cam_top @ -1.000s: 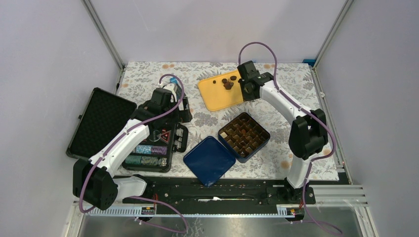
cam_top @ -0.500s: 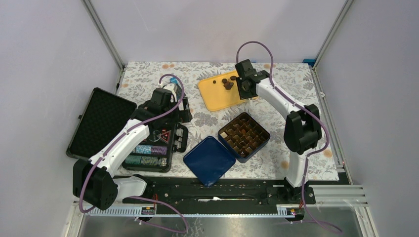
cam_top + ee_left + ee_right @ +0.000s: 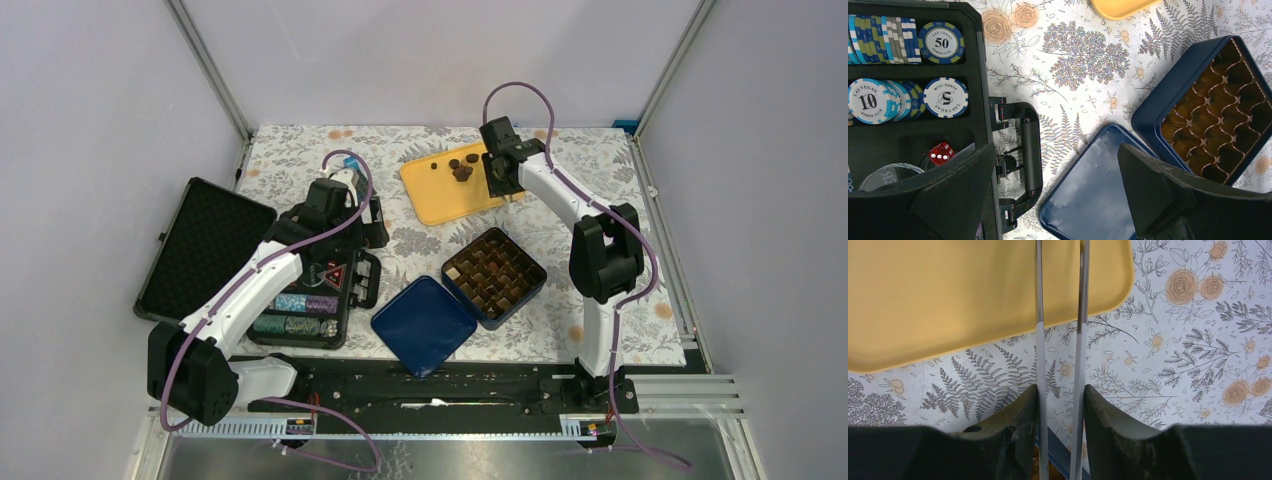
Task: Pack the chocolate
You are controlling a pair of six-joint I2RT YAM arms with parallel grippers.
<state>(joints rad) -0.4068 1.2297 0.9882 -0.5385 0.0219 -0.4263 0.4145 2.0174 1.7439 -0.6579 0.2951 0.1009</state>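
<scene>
Several dark brown chocolate pieces lie on the far part of a yellow tray. My right gripper hovers at the tray's right edge, shut on a pair of thin metal tongs. In the right wrist view the tong blades run out from between the fingers over the yellow tray, slightly apart with nothing between them; no chocolate shows there. The open blue tin has brown paper cups. My left gripper is open and holds nothing, above the poker case's right edge.
An open black case of poker chips with a red die lies on the left, its foam lid hanging past the table edge. The blue lid rests near the front. A floral cloth covers the table.
The right arm's elbow has swung left and towards the back while its gripper stayed by the tray's right edge with the tongs. The left arm has not moved.
</scene>
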